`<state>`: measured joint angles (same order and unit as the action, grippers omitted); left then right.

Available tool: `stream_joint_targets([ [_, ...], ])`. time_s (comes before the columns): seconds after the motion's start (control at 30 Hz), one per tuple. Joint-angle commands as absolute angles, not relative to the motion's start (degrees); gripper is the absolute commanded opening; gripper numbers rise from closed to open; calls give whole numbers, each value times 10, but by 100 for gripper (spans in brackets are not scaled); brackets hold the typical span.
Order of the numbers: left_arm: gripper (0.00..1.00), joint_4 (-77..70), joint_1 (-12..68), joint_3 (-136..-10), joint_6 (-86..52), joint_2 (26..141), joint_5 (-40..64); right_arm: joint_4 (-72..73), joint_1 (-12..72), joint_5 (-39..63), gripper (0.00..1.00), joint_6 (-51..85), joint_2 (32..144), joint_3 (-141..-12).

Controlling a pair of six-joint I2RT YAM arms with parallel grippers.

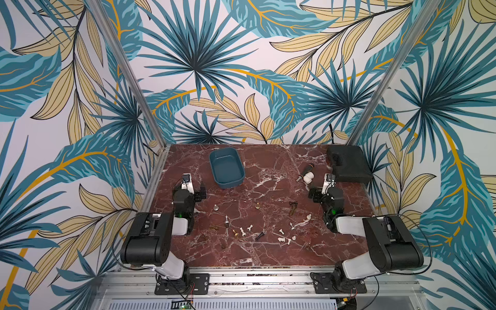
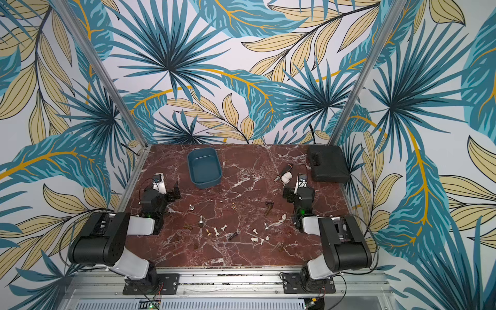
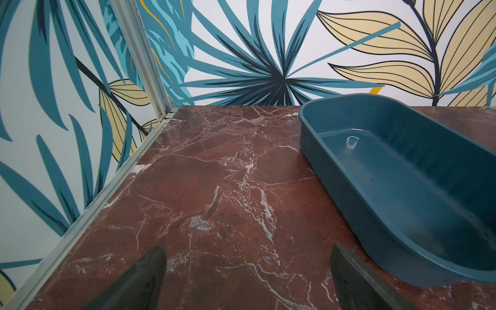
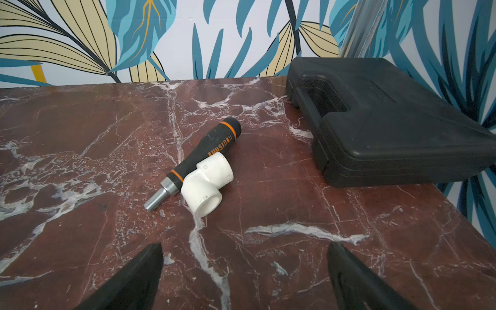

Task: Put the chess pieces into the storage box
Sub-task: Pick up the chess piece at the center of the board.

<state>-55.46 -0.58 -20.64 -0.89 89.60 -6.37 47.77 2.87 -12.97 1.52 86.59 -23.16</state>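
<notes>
Left gripper (image 3: 247, 252), right gripper (image 4: 244, 248): jaws wide, empty. Chess pieces (image 1: 250, 227) scattered toward 6 o'clock; storage box (image 1: 226, 167) empty at 11 o'clock. Pieces likely light, stiff, slick; pinch narrow waist.

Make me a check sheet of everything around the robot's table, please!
Surface: red-brown marble tabletop, white veins.
Job's things: small white, silver, gold and dark chess pieces scattered on the near half; teal plastic storage tub empty at the back.
Clutter: black-handled orange-ringed driver tool beside a white elbow pipe fitting; black plastic hard case in the far corner.
Claws: left claw open, empty; right claw open, empty.
Cables: black cables loop beside both arm bases.
Surroundings: leaf-patterned wallpaper walls, aluminium frame posts.
</notes>
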Motion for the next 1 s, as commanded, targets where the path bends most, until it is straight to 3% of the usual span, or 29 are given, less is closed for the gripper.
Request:
stream_joint_targets([
  [0.0, 100, -561, -8, -212, -11, 898, -60, 490, 26, -127, 100, 22, 861, -234],
  [0.83, 100, -553, -8, -209, -15, 876, -73, 494, 26, -138, 100, 18, 850, -234],
  [0.97, 98, -423, 3, -234, -22, 768, -127, 300, 28, -136, 98, 24, 755, -298],
])
